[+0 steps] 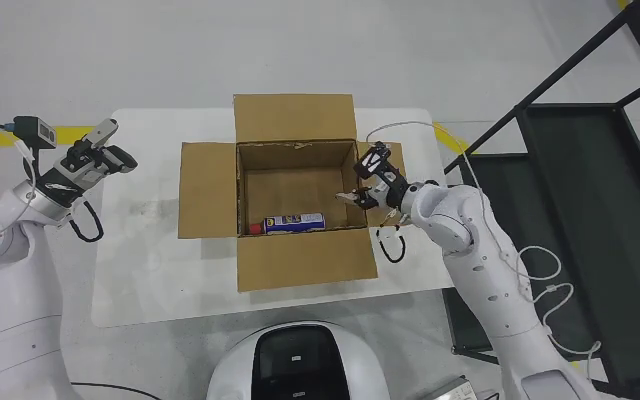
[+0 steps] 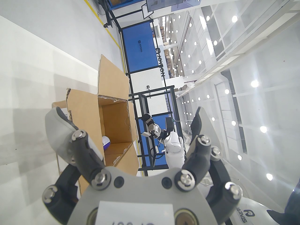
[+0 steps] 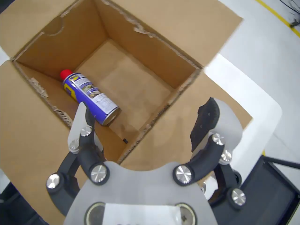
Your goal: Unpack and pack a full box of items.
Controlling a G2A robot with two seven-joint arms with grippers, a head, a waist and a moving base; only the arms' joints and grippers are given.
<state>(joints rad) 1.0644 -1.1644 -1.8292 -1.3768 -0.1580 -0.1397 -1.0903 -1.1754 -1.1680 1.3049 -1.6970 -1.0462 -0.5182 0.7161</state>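
Right gripper (image 3: 144, 110) hangs spread wide over my box (image 3: 150, 54), at its right edge, spray can (image 3: 90, 95) lying flat inside; my left gripper (image 2: 127, 118) is spread too, well off its left.

Found the box (image 3: 150, 8) to be matt brown corrugated cardboard, rough and frayed along its torn inner edges. Saw a spray can (image 3: 90, 94) of glossy printed metal with a smooth red plastic cap. Noted a smooth, matt white table (image 1: 150, 270). Saw on the right gripper (image 3: 145, 111) brushed grey metal plates, shiny screws, matt black links and a worn, rough black pad (image 3: 206, 118).
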